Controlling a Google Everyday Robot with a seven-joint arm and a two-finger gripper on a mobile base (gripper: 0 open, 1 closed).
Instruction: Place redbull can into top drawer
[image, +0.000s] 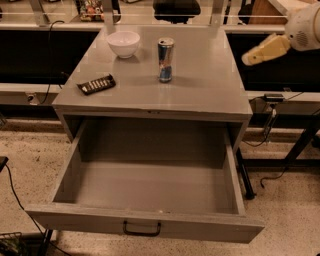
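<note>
Camera view: the gripper (251, 57) is seen at the upper right edge, held in the air beyond the right side of the grey cabinet (210, 90) and holding nothing; whether it is spread or closed cannot be told. The redbull can (166, 60) is seen upright on the cabinet top, well apart from the gripper, with a white bowl (123, 44) just to its left and a dark flat object (96, 84) nearer the front left. Below, the top drawer (90, 219) is shown wide open, its dark handle (142, 229) centred on the front panel.
</note>
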